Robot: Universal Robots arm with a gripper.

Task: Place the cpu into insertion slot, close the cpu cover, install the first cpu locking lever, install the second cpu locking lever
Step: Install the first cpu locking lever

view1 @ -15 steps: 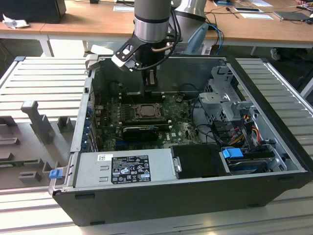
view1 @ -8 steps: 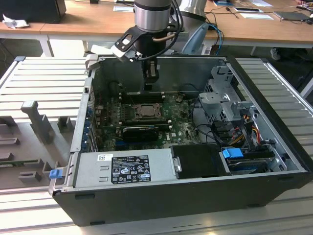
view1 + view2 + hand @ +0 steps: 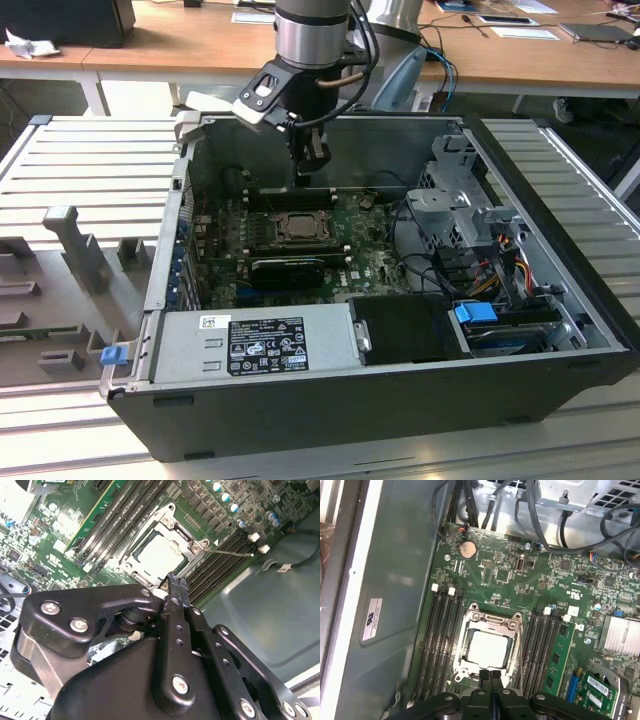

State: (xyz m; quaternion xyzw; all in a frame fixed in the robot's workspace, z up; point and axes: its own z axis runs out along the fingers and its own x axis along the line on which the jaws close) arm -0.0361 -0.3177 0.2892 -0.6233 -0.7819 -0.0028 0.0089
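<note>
The gripper [image 3: 490, 676], fingers pressed together and holding nothing, is hanging over the cpu cover [image 3: 492, 621], which is lying flat around the cpu [image 3: 489, 647] seated in the insertion slot [image 3: 466, 656]. A locking lever [image 3: 231, 553] is projecting free; a glancing push could let it slip and scrape the board [image 3: 510, 575]. Memory slots [image 3: 440, 640] are flanking both sides, crowding the fingertips.
</note>
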